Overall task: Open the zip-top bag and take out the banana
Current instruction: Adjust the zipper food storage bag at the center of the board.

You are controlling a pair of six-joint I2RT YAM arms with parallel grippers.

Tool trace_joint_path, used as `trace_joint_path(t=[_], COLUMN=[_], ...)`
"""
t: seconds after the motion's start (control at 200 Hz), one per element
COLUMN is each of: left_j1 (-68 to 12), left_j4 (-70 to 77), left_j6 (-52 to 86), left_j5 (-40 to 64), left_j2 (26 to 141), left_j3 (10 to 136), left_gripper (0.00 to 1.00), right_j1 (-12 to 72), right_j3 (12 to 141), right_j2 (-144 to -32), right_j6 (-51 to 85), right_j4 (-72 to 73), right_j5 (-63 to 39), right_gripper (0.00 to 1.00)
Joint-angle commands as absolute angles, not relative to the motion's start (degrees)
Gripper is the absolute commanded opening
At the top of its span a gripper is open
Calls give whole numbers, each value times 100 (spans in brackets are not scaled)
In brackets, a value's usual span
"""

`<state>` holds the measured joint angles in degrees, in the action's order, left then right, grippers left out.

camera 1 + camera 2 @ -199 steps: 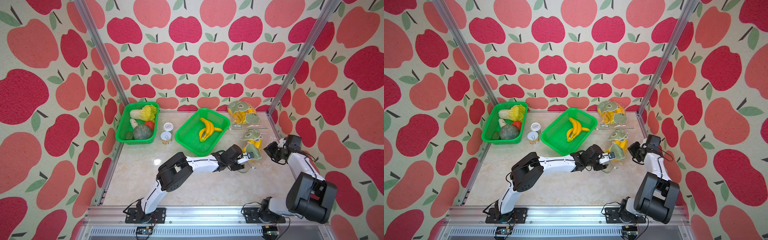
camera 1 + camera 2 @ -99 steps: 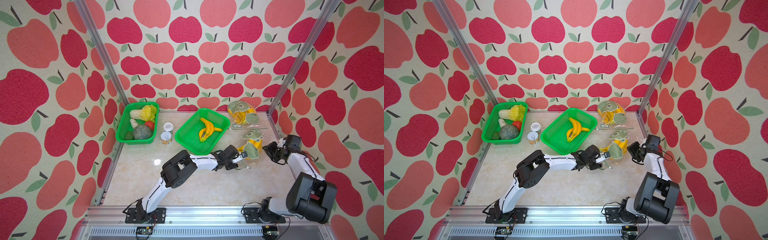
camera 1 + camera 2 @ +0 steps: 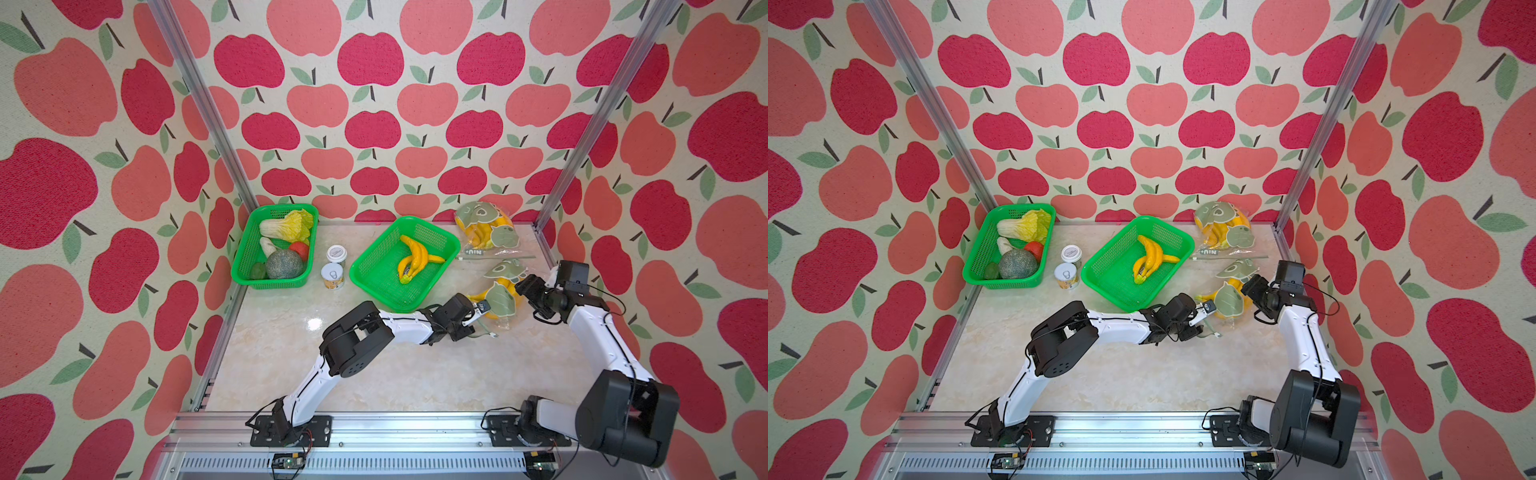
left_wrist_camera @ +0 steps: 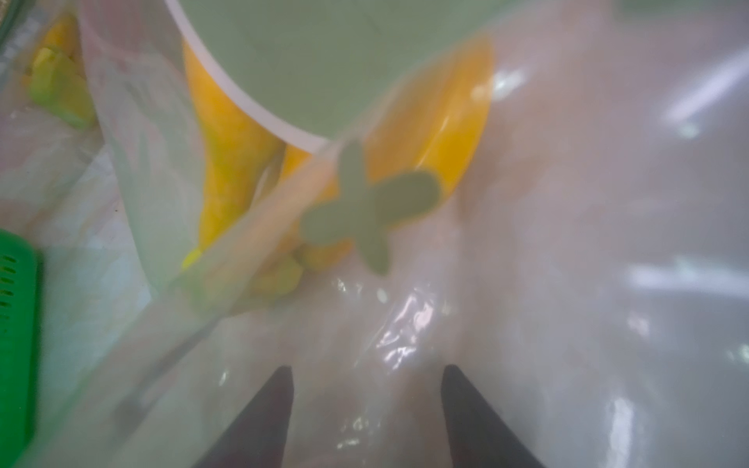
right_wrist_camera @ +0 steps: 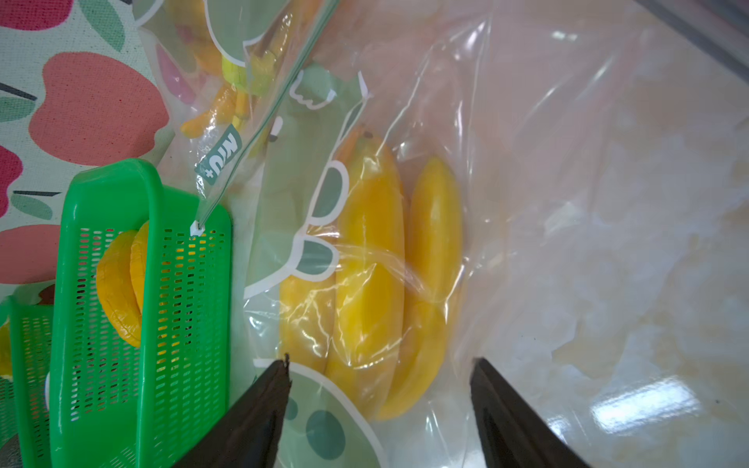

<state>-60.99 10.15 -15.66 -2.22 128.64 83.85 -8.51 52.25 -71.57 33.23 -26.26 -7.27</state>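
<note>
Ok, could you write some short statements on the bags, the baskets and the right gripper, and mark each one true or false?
1. The near zip-top bag has bananas inside. True.
2. The right gripper is shut on that bag. False: its jaws stand wide apart.
3. The middle green basket holds a banana bunch. True.
4. The two cans stand inside the vegetable basket. False: they stand on the table, between the two baskets.
5. Only one bag is on the table. False: a second zip-top bag with bananas lies at the back.
</note>
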Motion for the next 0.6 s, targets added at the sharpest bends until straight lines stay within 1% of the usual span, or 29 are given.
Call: trace_joint_path(t=[0.0, 0.08, 0.235, 0.42, 0.5, 0.595], left_j1=[-6068, -6073, -6073, -6039, -6004, -5984], left_j4=[1219, 1273, 1345, 1353, 1375, 1381], left_j6=[-1302, -1267, -1233, -1210, -1178, -1151], left_j5=[-359, -386, -361, -309, -294, -281], left_j2=[12638, 12613, 12578, 12560, 12533, 12528], left_j3=[8141, 8084, 8062, 8104, 8119, 8115], left_gripper=[59, 58, 57, 50, 49, 47], right_j1=[-519, -259, 119, 433, 554, 744], right_j3=[5937, 6366, 7006, 7530, 7659, 7796], right_j2=[-7155, -7482, -8469, -9389, -9620, -9824], right_j6=[2931, 2842, 2837, 2837, 2782, 2695], right_j4=[-3296, -3480, -3641, -3689, -3687, -3695], right_j5=[320, 514, 409, 273, 271, 312], right_gripper=[75, 76, 75, 65, 63, 59])
